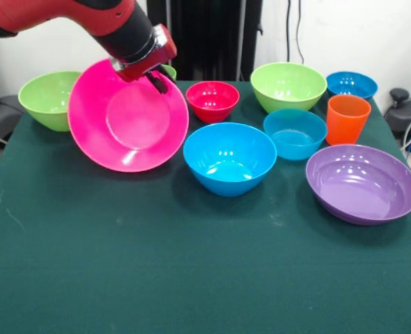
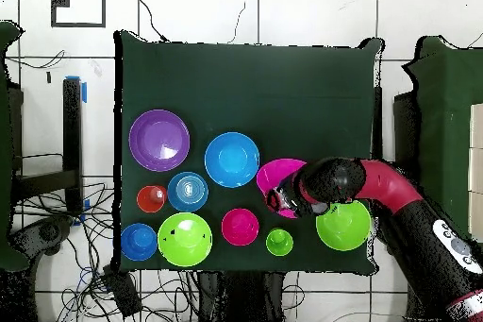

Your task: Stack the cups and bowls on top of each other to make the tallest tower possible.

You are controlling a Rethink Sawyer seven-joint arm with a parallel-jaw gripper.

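My gripper [image 1: 153, 76] is shut on the upper rim of the large pink bowl [image 1: 129, 125] and holds it tipped up steeply, its inside facing the front camera. In the overhead view the gripper [image 2: 292, 200] sits over the pink bowl [image 2: 274, 177]. A light green bowl [image 1: 49, 97] stands left of it, and a light green cup [image 1: 169, 71] is mostly hidden behind the gripper. The small red bowl [image 1: 212, 99], a large blue bowl [image 1: 229, 156], a medium blue bowl [image 1: 295, 132], the orange cup [image 1: 347, 118], another light green bowl [image 1: 288, 85], a small blue bowl [image 1: 351, 84] and the purple bowl [image 1: 362, 182] stand upright and apart.
The dark green table [image 1: 122, 264] has open cloth along its front half. Cables and dark equipment lie off the table's right edge [image 1: 407, 111]. The arm [image 2: 406, 200] reaches in over the light green bowl [image 2: 343, 226].
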